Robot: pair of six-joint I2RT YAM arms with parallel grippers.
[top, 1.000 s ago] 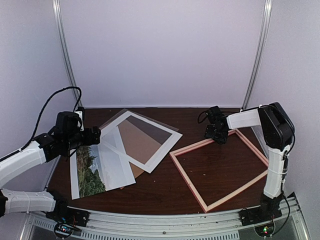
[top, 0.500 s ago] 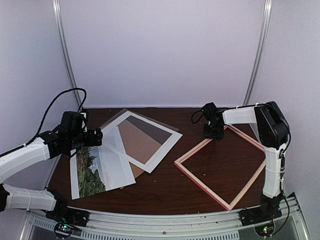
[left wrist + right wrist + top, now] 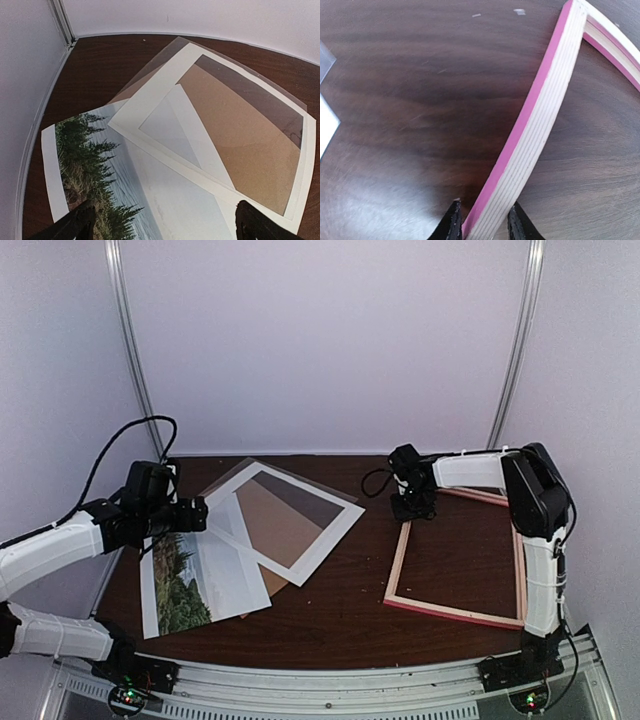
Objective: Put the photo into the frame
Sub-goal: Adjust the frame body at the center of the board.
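Top external view: the frame (image 3: 450, 611) sits on the right side of the table (image 3: 340, 625), pale side up with pink showing along its near rail, and the right gripper (image 3: 412, 508) is down at its far left corner. In the right wrist view that gripper (image 3: 482, 225) is clamped on the frame (image 3: 537, 130). One dark finger (image 3: 451, 222) is pressed against the pink side of the rail and the other against the pale wood side, not far from where the rail runs up to a corner. Can't tell if that corner is lifted off the table or lying flat. Over on the left, the photo (image 3: 180, 585) lies flat, picture side up, trees toward the left edge and the pale part toward the middle, well apart from the frame. Its far right corner tucks under the white mat (image 3: 328, 545), which lies at an angle with a brown board (image 3: 285, 520) showing through its window and a clear sheet (image 3: 228, 480) poking out behind. The left gripper (image 3: 195, 515) hangs above the photo's far edge, holding nothing. The left wrist view backs that up: fingers (image 3: 75, 225) spread wide, with the photo (image 3: 85, 160), mat (image 3: 136, 111) and board (image 3: 245, 140) all lying below them.
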